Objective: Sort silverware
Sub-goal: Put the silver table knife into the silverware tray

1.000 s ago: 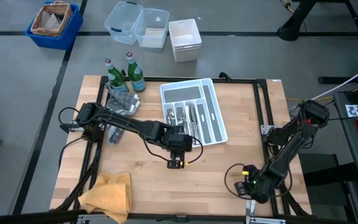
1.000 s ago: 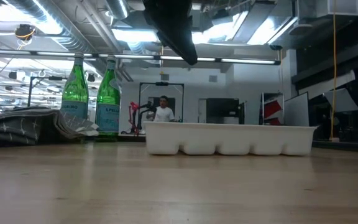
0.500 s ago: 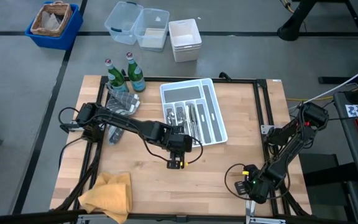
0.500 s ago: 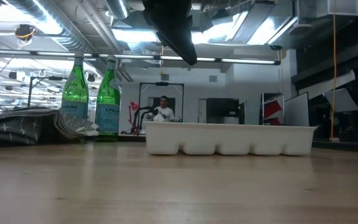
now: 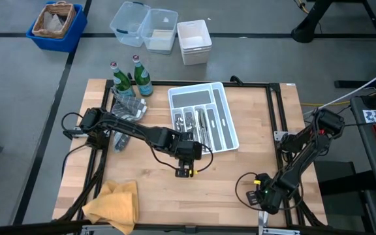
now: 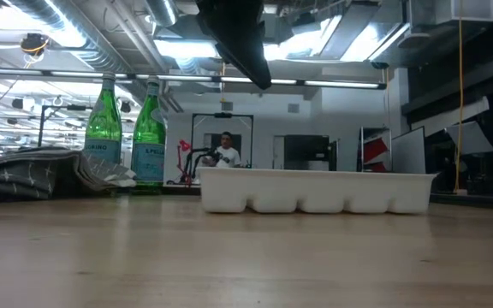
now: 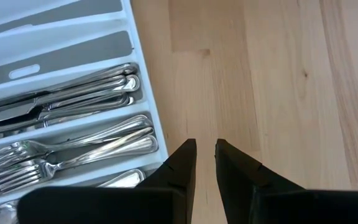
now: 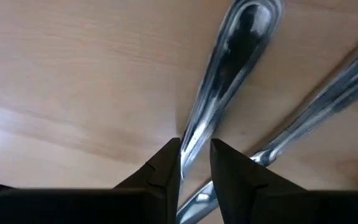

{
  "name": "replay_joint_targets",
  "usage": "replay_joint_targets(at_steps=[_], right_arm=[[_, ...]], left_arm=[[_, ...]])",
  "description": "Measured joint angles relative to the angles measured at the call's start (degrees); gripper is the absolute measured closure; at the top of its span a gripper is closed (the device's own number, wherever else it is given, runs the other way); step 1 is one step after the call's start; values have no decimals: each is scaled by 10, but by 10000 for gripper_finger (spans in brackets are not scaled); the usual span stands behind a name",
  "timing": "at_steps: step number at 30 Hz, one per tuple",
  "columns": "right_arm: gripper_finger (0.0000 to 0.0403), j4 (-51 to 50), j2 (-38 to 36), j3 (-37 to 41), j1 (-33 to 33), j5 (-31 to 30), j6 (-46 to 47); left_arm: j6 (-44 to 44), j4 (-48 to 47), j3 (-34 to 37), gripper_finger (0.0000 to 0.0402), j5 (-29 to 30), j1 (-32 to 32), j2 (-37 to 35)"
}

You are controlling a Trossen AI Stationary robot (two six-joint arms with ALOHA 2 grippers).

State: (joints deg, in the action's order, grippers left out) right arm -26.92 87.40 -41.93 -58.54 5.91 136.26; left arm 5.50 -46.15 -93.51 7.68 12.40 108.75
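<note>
Slight shift of distant person (image 6: 224, 151) — same tabletop (image 6: 246, 257)

White tray (image 6: 315, 190) on wooden table (image 6: 246, 257), two green bottles (image 6: 127, 128) beside grey cloth (image 6: 32, 171), person (image 6: 225, 150) behind

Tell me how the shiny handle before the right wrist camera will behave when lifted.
The handle looks like rigid metal, so probably stiff. Its polished, rounded surface may slip or swivel when gripped. Lying flat on the table, it likely slides rather than rolls.

Wooden table (image 5: 240, 176) bears tray (image 5: 222, 117), bottles (image 5: 128, 78), perhaps yellow cloth (image 5: 113, 203)
</note>
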Motion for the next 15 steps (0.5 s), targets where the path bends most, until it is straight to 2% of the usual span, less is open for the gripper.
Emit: replay_joint_targets(at_steps=[11,15], right_arm=[[313,28,33,-2,0,11,-31],[325,28,33,-2,0,-13,-32]], left_arm=[[0,0,0,353,0,0,0],[0,0,0,353,0,0,0]])
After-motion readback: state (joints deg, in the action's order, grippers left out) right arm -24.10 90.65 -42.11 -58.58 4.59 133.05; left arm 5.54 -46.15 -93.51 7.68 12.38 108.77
